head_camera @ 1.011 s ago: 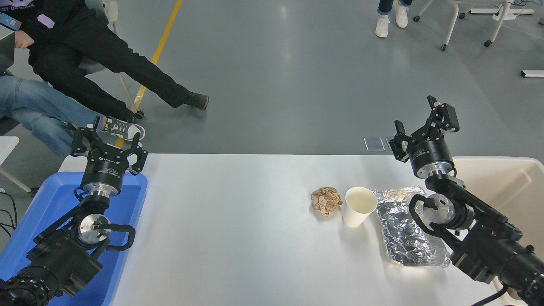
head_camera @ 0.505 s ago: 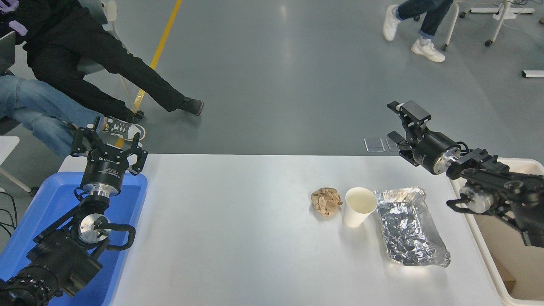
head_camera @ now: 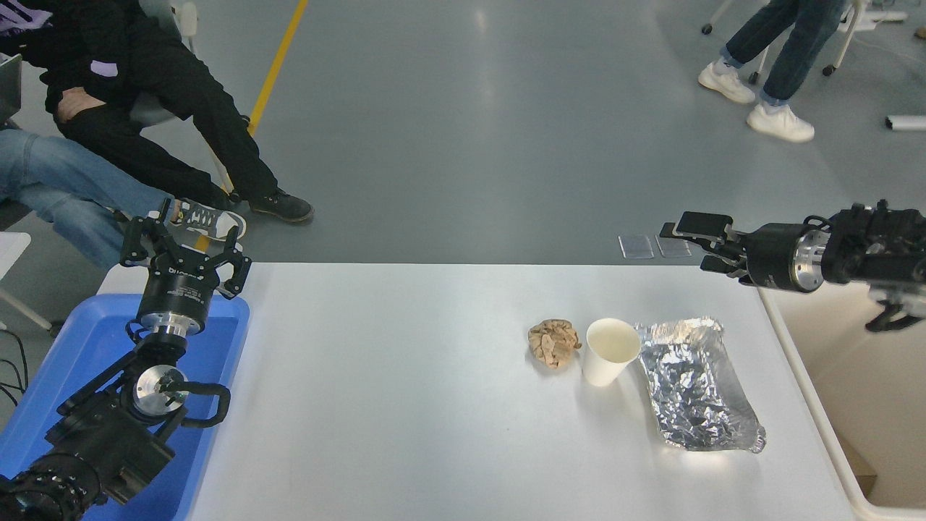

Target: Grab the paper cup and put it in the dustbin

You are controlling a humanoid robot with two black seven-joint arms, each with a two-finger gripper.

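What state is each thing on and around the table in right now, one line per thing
paper cup: upright on the table, mouth open, nothing holding it.
brown paper ball: crumpled, just left of the cup.
foil tray: crinkled, lying flat right of the cup.
dustbin: open-topped, off the table's right edge.
blue tub: open, at the table's left.
right gripper: open, empty, pointing left above the table's far right corner.
left gripper: open, empty, parked above the blue tub.
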